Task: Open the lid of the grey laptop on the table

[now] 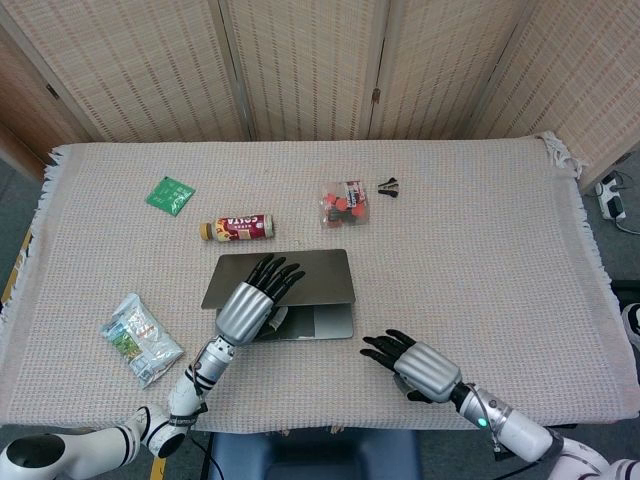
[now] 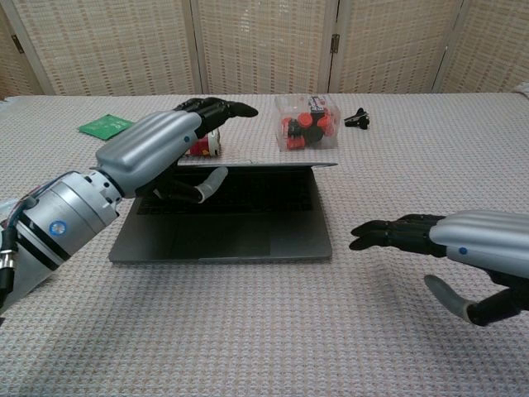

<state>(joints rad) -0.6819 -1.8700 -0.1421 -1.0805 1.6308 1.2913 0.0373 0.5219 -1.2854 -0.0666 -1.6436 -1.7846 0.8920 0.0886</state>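
While your left hand [image 1: 244, 306] pinches the laptop [image 1: 300, 322] lid [image 1: 285, 277] w/ thumb under, near the table's [image 1: 480, 220] front edge, your right hand [image 2: 463, 248] hovers, fingers spread, holding nothing.

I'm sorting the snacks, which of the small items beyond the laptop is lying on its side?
The bottle, between the green packet and the clear box; it alone is a tipped-over upright container.

Matt grey metal on the laptop [image 2: 223, 238], keys dark. Coarse woven beige cloth over the surface [image 1: 480, 240]. Smooth silvery shell with black, faintly glossy fingers [image 2: 388, 234] on each robot hand [image 2: 161, 149]. Clear glossy plastic box [image 2: 307, 122].
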